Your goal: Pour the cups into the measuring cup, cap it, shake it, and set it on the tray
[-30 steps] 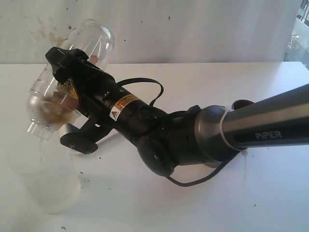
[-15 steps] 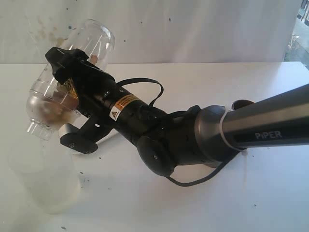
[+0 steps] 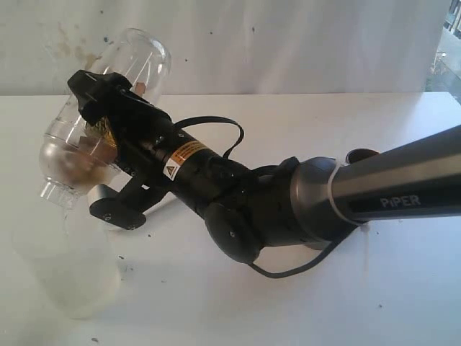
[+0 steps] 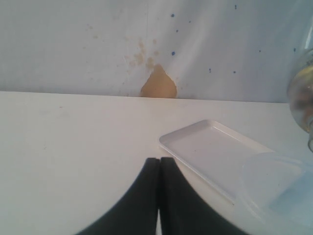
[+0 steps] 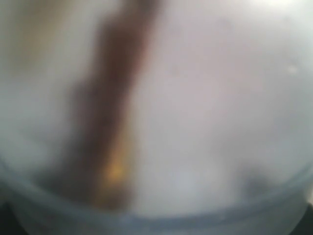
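Holding the measuring cup (image 3: 140, 58) tipped in the right claw (image 3: 101, 119), above the counter (image 3: 324, 303). Pinching the left claw (image 4: 160, 166) closed, tips touching, near the tray (image 4: 205, 147).

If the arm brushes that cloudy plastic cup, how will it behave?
Probably slides or tips easily: the cloudy cup looks thin-walled and tall, with nothing visibly inside, so likely light. It appears just below the tilted measuring cup held by the right gripper, so a brush seems plausible.

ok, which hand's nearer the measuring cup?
Right. The right hand is shut on the measuring cup, holding it tilted. The left hand is shut and apart from it; the cup shows only at its wrist view's edge.
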Controlling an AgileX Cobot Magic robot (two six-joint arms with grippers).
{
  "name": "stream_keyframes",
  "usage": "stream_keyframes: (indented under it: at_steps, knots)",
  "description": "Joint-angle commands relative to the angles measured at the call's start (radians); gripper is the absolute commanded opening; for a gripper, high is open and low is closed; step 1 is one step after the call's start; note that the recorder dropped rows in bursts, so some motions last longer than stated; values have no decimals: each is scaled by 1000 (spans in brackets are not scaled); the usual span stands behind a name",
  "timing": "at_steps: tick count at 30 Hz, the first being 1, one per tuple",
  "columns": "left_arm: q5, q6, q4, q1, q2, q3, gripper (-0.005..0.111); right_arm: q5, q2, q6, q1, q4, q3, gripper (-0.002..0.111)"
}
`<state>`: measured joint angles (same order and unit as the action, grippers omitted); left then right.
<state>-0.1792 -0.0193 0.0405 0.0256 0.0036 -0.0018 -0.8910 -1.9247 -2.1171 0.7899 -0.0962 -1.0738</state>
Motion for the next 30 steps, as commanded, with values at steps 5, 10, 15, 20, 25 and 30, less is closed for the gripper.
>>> stream_keyframes:
  at_steps: [5, 10, 15, 20, 25, 30]
  knots:
    - [7, -3, 5, -2, -4, 2, 1, -3, 15, -14, -5, -75, -12, 0]
    - [7, -3, 5, -2, -4, 2, 1, -1, 15, -14, -13, -106, -14, 0]
    - [7, -3, 5, -2, -4, 2, 1, 14, 15, -14, -13, -52, -41, 0]
    - [7, -3, 5, -2, -4, 2, 1, 16, 14, -14, -13, -39, -75, 0]
    - [7, -3, 5, -2, -4, 2, 1, 44, 14, -14, -13, -29, -77, 0]
    - [7, -3, 5, -2, -4, 2, 1, 69, 14, -14, -13, 64, -77, 0]
